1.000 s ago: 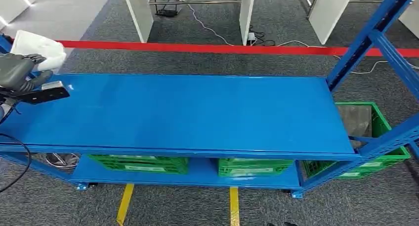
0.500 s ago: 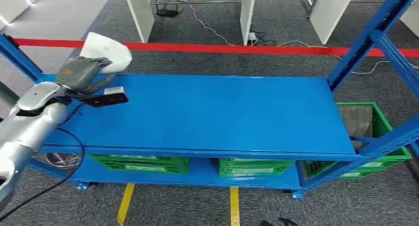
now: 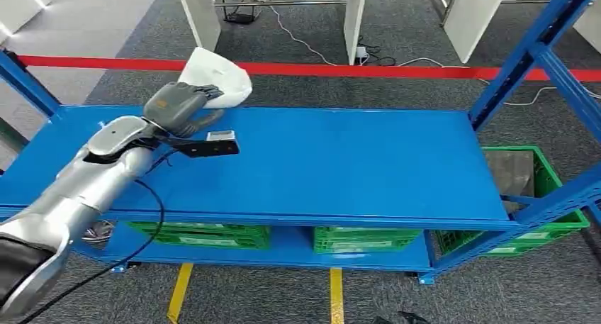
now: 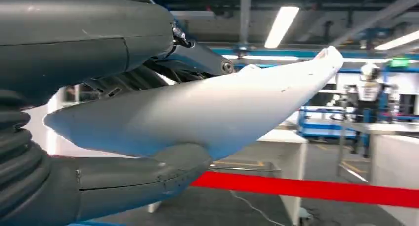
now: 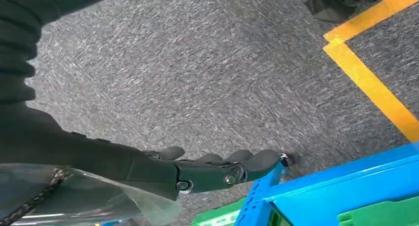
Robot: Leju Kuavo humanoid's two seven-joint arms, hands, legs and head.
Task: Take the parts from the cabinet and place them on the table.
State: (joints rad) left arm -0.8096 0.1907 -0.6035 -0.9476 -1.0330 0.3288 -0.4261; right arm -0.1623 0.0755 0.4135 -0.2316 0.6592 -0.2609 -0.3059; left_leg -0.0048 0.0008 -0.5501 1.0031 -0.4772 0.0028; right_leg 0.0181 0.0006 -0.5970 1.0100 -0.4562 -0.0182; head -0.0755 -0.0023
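I see the white part (image 3: 216, 76) in my left hand (image 3: 178, 105), which grips it between the thumb and the darker fingers; in the left wrist view the part (image 4: 207, 112) is a smooth white curved piece clamped in that hand (image 4: 99, 87). It is held above the far left area of the blue bench (image 3: 319, 161), not touching it. Under the bench stand green crates (image 3: 202, 234). My right hand (image 5: 217, 171) hangs near the grey floor (image 5: 197, 63), fingers stretched out and holding nothing.
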